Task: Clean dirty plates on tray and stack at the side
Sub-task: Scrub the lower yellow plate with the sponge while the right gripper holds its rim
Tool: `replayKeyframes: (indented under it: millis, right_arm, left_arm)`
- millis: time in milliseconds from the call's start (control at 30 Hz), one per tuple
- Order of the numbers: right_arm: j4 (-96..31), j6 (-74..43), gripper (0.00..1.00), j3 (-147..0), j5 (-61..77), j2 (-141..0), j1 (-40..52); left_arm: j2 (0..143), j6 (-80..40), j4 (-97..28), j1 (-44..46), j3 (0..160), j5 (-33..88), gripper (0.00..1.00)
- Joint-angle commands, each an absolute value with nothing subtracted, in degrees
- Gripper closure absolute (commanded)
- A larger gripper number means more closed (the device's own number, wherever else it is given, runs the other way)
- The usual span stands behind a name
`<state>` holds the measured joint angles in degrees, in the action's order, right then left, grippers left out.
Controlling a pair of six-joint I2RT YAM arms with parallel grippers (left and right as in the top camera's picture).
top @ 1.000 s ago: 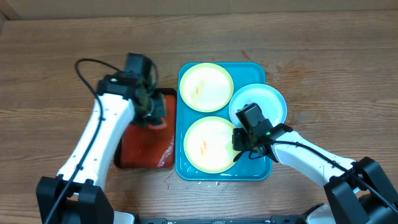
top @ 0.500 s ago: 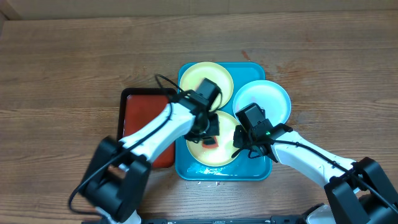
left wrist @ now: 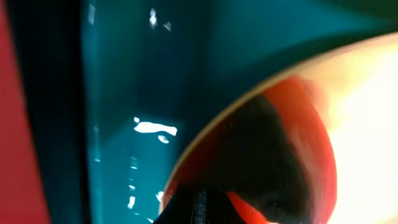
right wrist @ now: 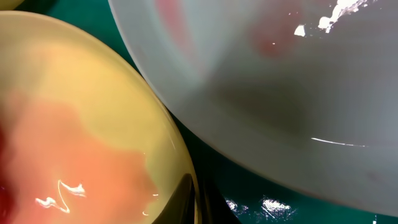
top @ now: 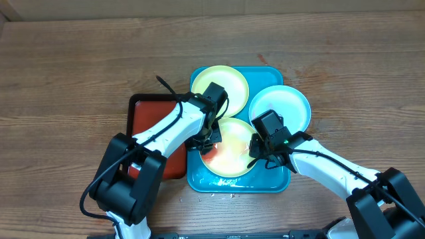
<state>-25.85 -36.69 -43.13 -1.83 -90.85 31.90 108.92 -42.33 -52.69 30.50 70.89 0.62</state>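
Note:
The turquoise tray point(top: 272, 180) holds three plates. One yellow-green plate point(top: 220, 85) lies at its far end. A second yellow-green plate point(top: 234, 158) lies at its near end. The blue-white plate point(top: 282, 105) rests over the right rim. My left gripper point(top: 208, 141) is shut on a red pad point(left wrist: 298, 143) and presses it on the near plate's left edge point(left wrist: 373, 93). My right gripper point(top: 256, 154) is shut on that plate's right rim point(right wrist: 81, 124), one finger on each side point(right wrist: 196, 198). The blue-white plate point(right wrist: 280, 74) shows faint pink smears.
A smaller red tray with a black rim point(top: 147, 123) lies against the turquoise tray's left side and shows at the left edge of the left wrist view point(left wrist: 18, 124). Wet specks lie on the turquoise tray floor point(left wrist: 143, 74). Bare wooden table surrounds both trays.
My left arm swung from over the red tray to the near yellow-green plate, carrying the red pad, then slid it left across the plate. My right gripper has stayed on the rim.

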Motion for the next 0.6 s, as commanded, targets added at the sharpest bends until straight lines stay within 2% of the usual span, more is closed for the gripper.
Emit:
replayKeyframes:
  millis: [0,100,267,400,567]
  right_arm:
    - [-27.33,-37.71,0.96,-42.50,-6.39,-91.42,31.38]
    - [-27.31,-37.71,0.96,-42.50,-6.39,-91.42,31.38]
    - [-27.33,-37.69,0.96,-42.50,-6.39,-91.42,31.38]
    - [-27.53,-37.52,0.96,-42.50,-6.37,-91.42,31.38]
    - [-28.21,-37.52,0.96,-42.50,-6.39,-91.42,31.38]
  left_arm:
    - [110.24,-39.81,-52.86,30.15,71.53,-7.40,0.96]
    - [110.26,-39.07,-49.65,30.15,71.53,-0.27,0.96]
    - [110.41,-37.28,-38.15,31.27,71.40,20.60,0.96]
    - [111.98,-39.77,-32.51,33.58,71.40,25.61,0.96]
    - [114.96,-41.36,-32.77,35.77,71.40,29.23,0.96]
